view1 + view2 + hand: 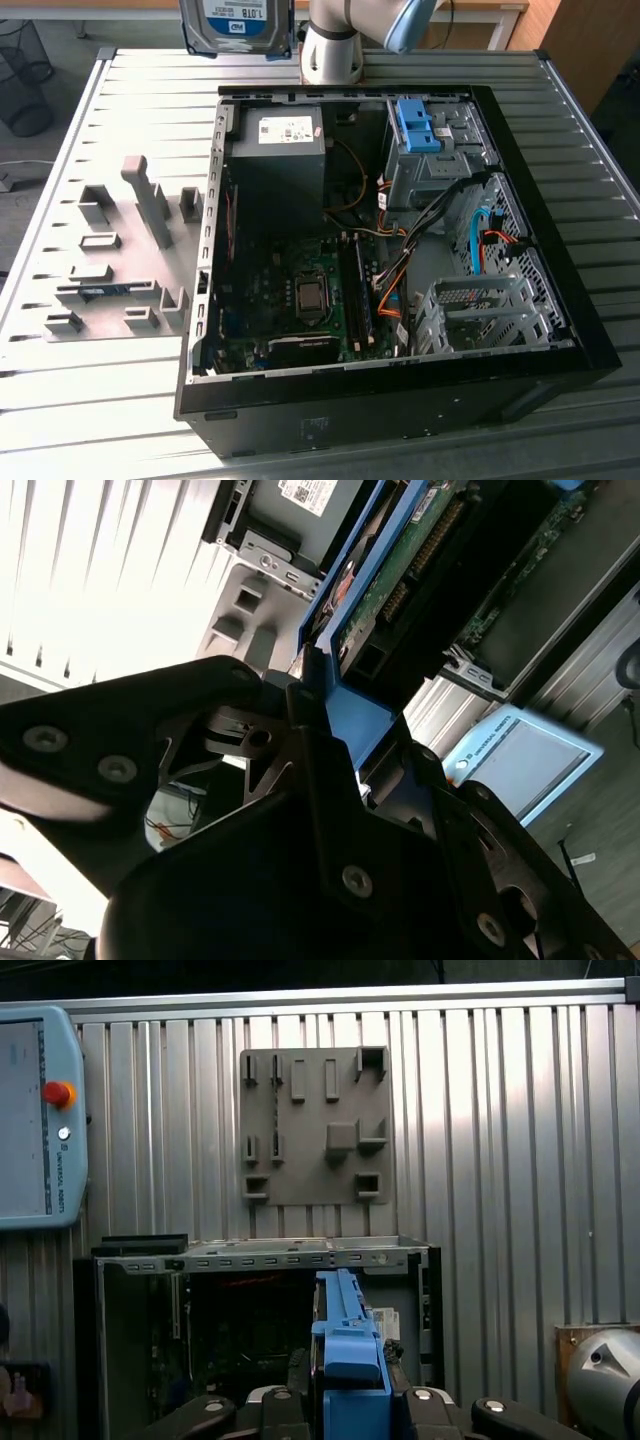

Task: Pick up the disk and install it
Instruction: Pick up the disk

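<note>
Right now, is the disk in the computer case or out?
Out: the pincer holds the disk aloft by its blue frame, outside the open case.

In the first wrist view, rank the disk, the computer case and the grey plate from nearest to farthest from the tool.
1. The disk: clamped in the tool.
2. The computer case: open, just beyond the disk.
3. The grey plate: flat on the table, past the case.

The pincer (315,683) grips the blue-framed disk (402,568) at its edge.
</note>
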Controlling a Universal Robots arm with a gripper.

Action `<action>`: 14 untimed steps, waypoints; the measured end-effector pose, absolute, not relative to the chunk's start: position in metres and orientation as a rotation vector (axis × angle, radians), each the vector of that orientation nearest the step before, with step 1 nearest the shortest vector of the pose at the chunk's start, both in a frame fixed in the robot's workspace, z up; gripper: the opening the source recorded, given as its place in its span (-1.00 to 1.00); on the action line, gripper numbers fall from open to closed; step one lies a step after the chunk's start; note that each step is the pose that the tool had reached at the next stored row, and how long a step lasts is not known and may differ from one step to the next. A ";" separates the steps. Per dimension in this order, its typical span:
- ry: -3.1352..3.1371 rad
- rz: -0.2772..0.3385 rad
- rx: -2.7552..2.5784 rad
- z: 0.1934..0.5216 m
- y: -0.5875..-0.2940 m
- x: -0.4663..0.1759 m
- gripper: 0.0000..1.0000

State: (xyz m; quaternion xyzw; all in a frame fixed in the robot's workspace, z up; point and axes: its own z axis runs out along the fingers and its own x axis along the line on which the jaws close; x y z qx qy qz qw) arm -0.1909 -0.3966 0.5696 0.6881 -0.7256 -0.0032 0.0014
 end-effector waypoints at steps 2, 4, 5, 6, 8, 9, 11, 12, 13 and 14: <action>-2.278 -0.010 2.160 0.570 -0.397 -0.187 -0.26; -2.278 -0.010 2.160 0.570 -0.397 -0.183 -0.26; -2.278 -0.010 2.160 0.569 -0.397 -0.182 -0.26; -2.278 -0.010 2.160 0.569 -0.397 -0.180 -0.26; -2.278 -0.010 2.160 0.569 -0.397 -0.176 -0.26; -2.278 -0.010 2.160 0.569 -0.397 -0.173 -0.26; -2.278 -0.010 2.160 0.569 -0.397 -0.165 -0.26; -2.278 -0.010 2.160 0.569 -0.397 -0.161 -0.26; -2.278 -0.010 2.160 0.569 -0.397 -0.158 -0.26; -2.278 -0.010 2.160 0.569 -0.397 -0.154 -0.26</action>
